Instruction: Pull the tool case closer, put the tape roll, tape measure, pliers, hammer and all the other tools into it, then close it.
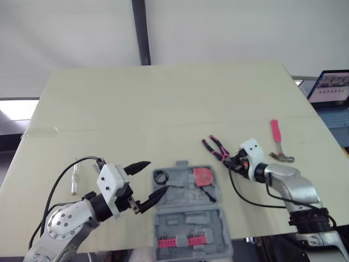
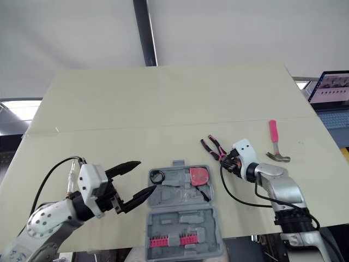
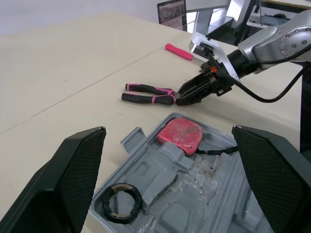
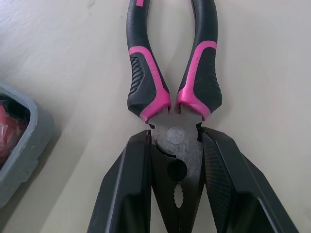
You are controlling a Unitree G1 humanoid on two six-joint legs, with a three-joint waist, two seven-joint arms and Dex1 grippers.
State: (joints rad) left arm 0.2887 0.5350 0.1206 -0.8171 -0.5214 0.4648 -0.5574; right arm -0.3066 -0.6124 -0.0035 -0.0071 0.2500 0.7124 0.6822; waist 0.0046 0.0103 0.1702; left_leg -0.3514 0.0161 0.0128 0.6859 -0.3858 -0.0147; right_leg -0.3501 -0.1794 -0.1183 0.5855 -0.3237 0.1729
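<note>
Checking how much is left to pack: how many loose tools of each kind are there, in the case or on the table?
Tape roll: 1, in the case
Tape measure: 1, in the case
Pliers: 1, on the table
Hammer: 1, on the table
Slim pale-handled tool: 1, on the table
Total: 5

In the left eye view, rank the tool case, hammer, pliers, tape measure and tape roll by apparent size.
1. tool case
2. hammer and pliers: about alike; the pliers' head is hidden in the right claw, so unranked
3. tape measure
4. tape roll
</note>
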